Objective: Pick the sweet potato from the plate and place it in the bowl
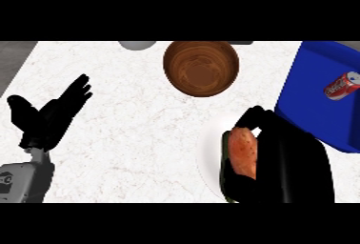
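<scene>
Fingers of the right hand (pixel 288 162) curl round the sweet potato (pixel 244 152) at the near right of the marble counter (pixel 134 143), their tips hooking over its far end and the dark palm covering its right side. That orange-red root lies lengthwise, pointing away from the robot, over the white plate (pixel 208 157), whose pale rim shows just left of it; whether it rests on the plate or is lifted off it cannot be told. At the near left, the left hand (pixel 49 114) stands open on its grey forearm, fingers straight and spread toward the far right, thumb out to the left, holding nothing and well apart from the plate. Farther back, beyond the plate and a little left of it, sits the brown wooden bowl (pixel 201 67), with nothing in it. To the far right is a blue bin (pixel 309 114) with a red soda can (pixel 342 86) lying on its side within. A grey round object (pixel 138 45) peeks in at the counter's far edge, left of the bowl.
</scene>
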Controlling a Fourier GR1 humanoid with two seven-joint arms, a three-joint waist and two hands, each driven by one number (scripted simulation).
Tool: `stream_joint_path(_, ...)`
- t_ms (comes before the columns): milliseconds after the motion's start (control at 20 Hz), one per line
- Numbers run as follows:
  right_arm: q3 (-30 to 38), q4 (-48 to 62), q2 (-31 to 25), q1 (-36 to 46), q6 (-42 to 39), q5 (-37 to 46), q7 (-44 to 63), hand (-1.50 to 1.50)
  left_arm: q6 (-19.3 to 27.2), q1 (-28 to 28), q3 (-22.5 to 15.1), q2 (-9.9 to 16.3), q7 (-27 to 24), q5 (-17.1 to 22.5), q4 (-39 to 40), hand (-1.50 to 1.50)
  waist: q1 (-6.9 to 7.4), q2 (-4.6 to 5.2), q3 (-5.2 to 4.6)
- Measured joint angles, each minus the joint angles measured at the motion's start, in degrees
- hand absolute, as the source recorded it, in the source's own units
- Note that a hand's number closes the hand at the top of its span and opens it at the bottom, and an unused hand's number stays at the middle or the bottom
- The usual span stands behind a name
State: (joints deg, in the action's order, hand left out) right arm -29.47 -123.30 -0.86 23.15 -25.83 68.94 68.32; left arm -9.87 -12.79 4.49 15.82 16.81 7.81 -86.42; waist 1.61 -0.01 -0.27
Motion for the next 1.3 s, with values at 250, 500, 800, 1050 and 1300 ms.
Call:
stream_joint_path(250, 5.2, 7.6, 0.1, 11.3, 1.4, -5.0, 1.2, 1.50, -0.6, -0.5, 0.0, 0.0, -0.3, 0.2, 0.8, 0.00, 0.76, 0.12, -0.01)
stream_joint_path(500, 11.9, 19.1, 0.1, 24.0, 2.8, -7.7, 0.6, 1.50, -0.5, -1.7, -0.3, -0.3, -0.3, -0.3, 1.5, 0.00, 1.09, 0.23, 0.03)
stream_joint_path(800, 19.9, 36.0, 0.3, 36.3, 5.6, -7.9, -2.6, 1.50, 0.3, -2.5, -0.9, -1.2, 0.1, -0.9, 1.5, 0.00, 1.13, 0.46, 0.11)
stream_joint_path(1050, 25.3, 50.0, 0.4, 42.5, 10.2, -6.1, -5.1, 1.50, 0.6, -3.1, -0.8, -1.6, -0.1, -1.2, 2.2, 0.00, 1.08, 0.72, 0.14)
stream_joint_path(1300, 31.1, 62.7, 0.0, 45.6, 18.9, -4.0, -8.5, 1.50, 0.6, -4.0, -0.3, -1.3, 0.0, -1.2, 2.9, 0.00, 1.03, 0.96, 0.18)
